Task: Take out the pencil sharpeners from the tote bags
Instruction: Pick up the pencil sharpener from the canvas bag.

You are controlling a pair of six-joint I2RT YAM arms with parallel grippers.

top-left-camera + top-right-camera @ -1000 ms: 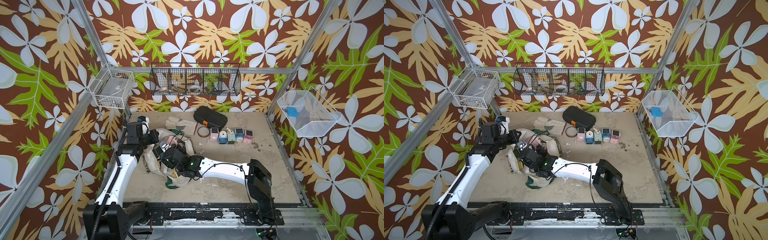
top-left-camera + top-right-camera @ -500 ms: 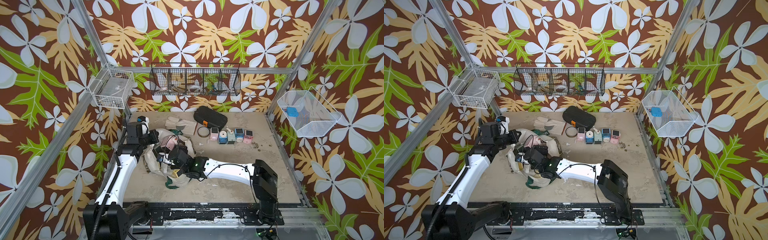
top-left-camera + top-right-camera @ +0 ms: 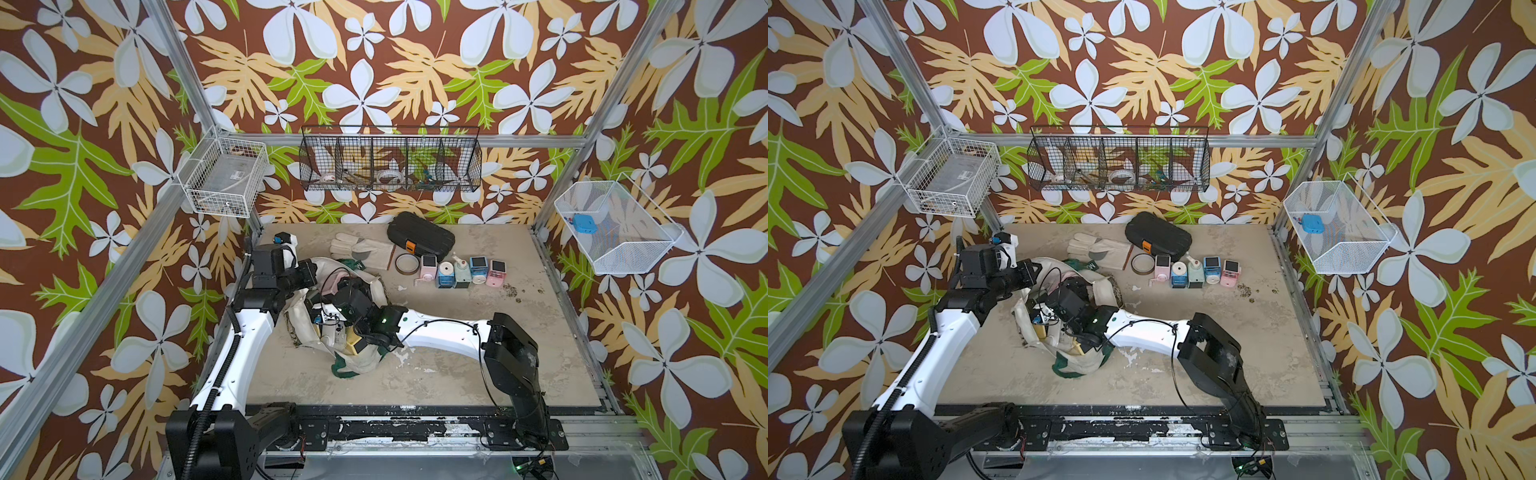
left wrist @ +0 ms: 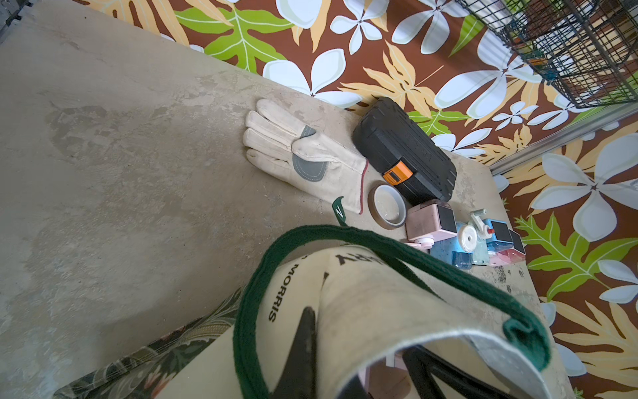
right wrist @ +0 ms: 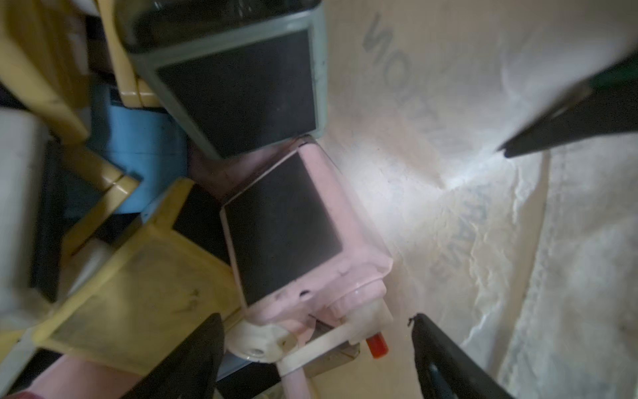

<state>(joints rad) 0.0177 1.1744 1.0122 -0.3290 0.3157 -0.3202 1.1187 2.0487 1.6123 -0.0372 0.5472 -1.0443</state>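
My right pincer (image 5: 314,321) is down inside the tote bag (image 3: 365,359), released, its jaws spread wide. A pink sharpener (image 5: 286,228) lies right in front of it, dark window facing me, with its crank end between my two fingertips. One fingertip stands clear of it beside the canvas wall, and the other is close against a yellow sharpener (image 5: 138,286). A mint sharpener (image 5: 234,89) touches the pink one's far end, and a blue sharpener (image 5: 145,145) shows behind them. My left pincer (image 4: 316,312) is clenched on the bag's cream rim, next to the green strap (image 4: 248,311).

The bag lies crumpled on the left half of the tabletop (image 3: 457,374). Five sharpeners (image 3: 460,272) stand in a row toward the back, just beside a brown tape roll (image 3: 406,263). A black case (image 3: 420,239) and a pale glove (image 3: 361,249) lie behind them.

Three wire baskets hang on the frame. A white basket (image 3: 224,176) is at the left, and a black divided basket (image 3: 390,160) at the back holds small odds. Another white one (image 3: 615,232) at the right holds a blue object (image 3: 584,223). Flower-and-leaf wallpaper covers the walls.
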